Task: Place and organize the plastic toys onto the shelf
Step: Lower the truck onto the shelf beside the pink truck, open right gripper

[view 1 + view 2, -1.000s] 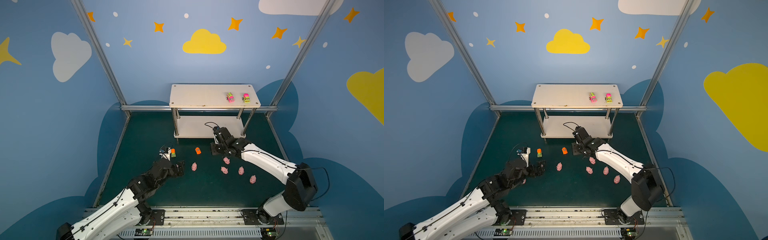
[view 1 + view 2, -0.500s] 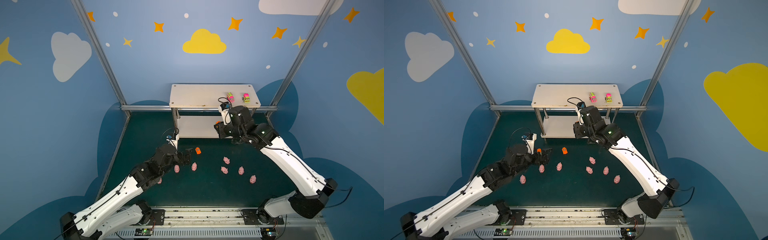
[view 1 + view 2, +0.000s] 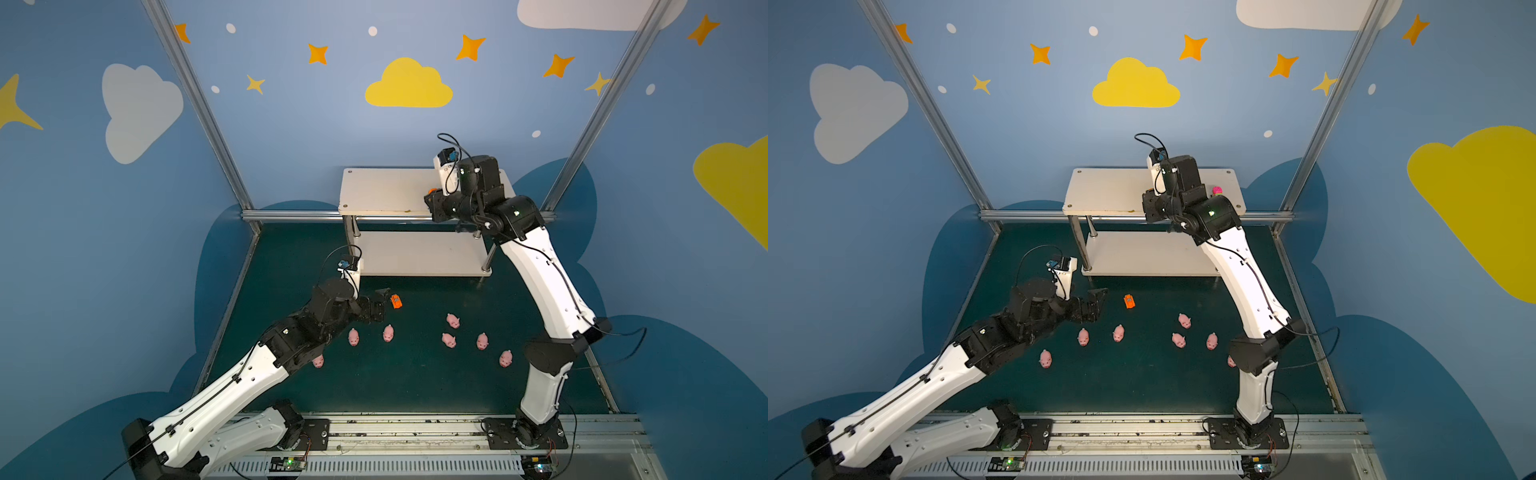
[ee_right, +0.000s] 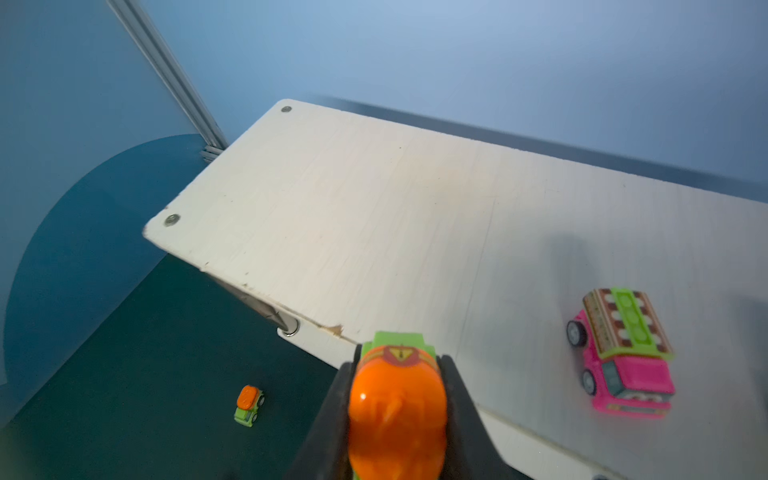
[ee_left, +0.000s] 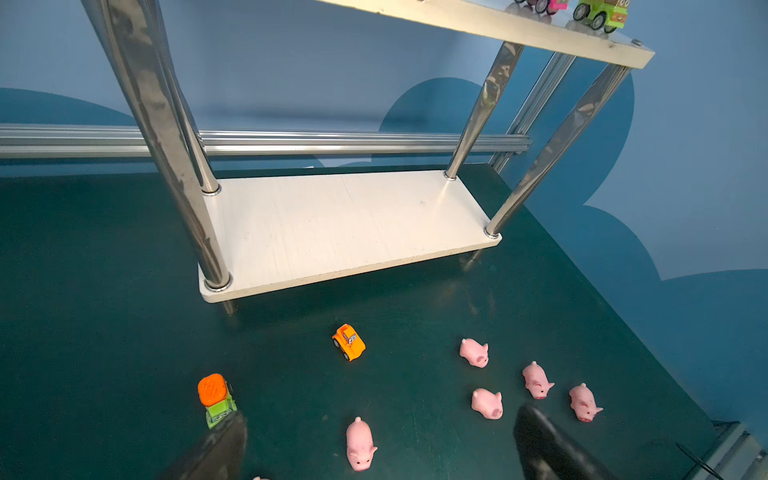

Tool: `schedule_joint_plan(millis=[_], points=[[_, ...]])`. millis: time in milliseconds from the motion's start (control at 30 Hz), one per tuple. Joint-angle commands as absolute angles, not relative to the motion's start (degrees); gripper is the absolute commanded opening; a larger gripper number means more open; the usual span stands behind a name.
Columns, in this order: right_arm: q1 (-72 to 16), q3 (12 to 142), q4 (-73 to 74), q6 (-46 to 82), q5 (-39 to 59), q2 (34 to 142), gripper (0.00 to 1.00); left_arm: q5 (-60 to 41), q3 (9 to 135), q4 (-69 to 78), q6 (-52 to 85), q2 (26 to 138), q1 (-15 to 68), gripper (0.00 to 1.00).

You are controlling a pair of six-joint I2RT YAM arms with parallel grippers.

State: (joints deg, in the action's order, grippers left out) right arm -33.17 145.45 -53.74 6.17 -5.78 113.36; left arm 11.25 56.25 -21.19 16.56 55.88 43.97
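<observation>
Left claw [image 3: 384,305] is hovering; right claw [image 4: 397,374] is bringing an orange-domed vehicle [image 4: 397,419] to the shelf [image 3: 415,253].
Lower left in a top view, the left claw's jaws are standing apart over the table [image 3: 415,386], beside a green-and-orange truck [image 5: 216,399]; an orange car [image 3: 396,301] and pink pigs [image 3: 387,333] are lying loose mid-frame. Upper right, the right claw is clamping that vehicle over the top board's [image 4: 415,208] front edge; placing seems in hand, and next it likely needs lowering clear of the pink truck [image 4: 619,357] alongside.
</observation>
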Motion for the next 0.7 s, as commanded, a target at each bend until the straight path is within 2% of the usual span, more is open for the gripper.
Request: schedule_joint_plan(millis=[0,667], points=[[-31.7,149.82,-56.95,5.76,-3.38,116.31,0.23,12.34,56.59,-22.18,15.4,55.02,43.68,1.0],[-29.73,151.75,-53.26,8.63,-1.23,122.18,0.28,10.55,56.34,-21.18,15.18,56.34,41.7,1.0]])
